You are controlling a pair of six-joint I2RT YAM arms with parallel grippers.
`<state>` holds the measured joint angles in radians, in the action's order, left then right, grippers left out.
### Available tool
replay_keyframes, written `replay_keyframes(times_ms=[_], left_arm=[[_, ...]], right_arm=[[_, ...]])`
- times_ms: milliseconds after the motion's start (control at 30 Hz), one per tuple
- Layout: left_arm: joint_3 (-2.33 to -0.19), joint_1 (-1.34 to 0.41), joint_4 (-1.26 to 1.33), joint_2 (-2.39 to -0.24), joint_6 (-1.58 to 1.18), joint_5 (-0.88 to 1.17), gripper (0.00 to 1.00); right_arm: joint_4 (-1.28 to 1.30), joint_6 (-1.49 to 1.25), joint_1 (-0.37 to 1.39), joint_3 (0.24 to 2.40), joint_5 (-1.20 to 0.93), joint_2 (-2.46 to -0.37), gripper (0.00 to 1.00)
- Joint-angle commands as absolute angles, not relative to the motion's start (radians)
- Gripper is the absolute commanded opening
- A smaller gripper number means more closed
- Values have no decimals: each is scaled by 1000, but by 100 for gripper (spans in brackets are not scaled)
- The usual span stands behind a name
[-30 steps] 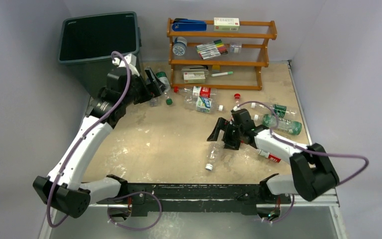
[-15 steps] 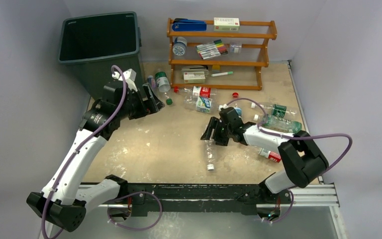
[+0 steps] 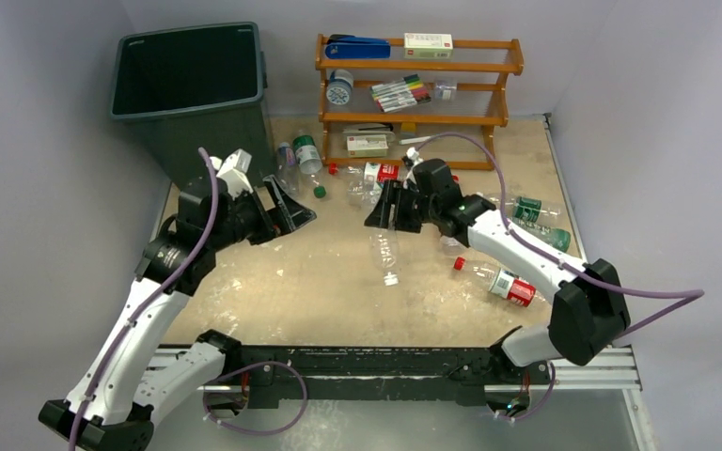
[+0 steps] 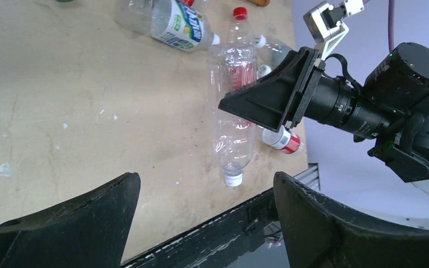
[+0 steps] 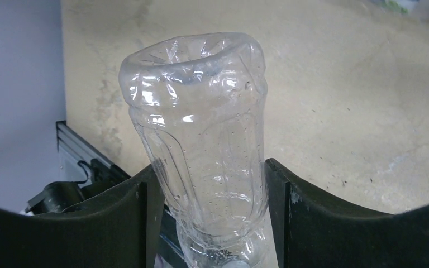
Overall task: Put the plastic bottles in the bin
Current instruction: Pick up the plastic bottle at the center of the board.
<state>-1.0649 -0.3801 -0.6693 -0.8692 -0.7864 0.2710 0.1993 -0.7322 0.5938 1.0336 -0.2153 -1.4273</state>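
A: Right wrist view: right gripper clamped on clear bottle, cap down; left gripper wide, empty.
B: Bin sits at ten o'clock. It should carry high, clear the rim, then release.

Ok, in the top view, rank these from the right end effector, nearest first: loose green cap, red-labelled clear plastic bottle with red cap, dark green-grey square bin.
1. Loose green cap, just left of the right end effector.
2. Red-labelled clear plastic bottle, near right.
3. Dark green-grey square bin, far left corner.
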Motion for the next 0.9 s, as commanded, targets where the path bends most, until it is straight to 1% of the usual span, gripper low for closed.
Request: replay_keyframes(times_ms=[0,133,300,433,633,867], left_arm=[[-1063,-383,-573,-829,-855,288,89],[-1057,-383,-569,-806,-860,276,89],[-977,-383,-462,-780,-915,288,89],[-920,-383,-378,-764,-967,305,89],[-904,-383,-382,-776,-948,294,89],[-866,-383,-320,-792,-970,288,88]], right_arm=[[303,-647,597,1179,-286,-1417,62],[307,-647,597,1274,-339,-1443,62],[291,-637,599,1395,-386,-1522,62],[201,-687,597,1404,-450,-1542,62],[100,-747,598,1407,-512,-1546,62],[-6,-825,612,1408,-589,-1555,62]])
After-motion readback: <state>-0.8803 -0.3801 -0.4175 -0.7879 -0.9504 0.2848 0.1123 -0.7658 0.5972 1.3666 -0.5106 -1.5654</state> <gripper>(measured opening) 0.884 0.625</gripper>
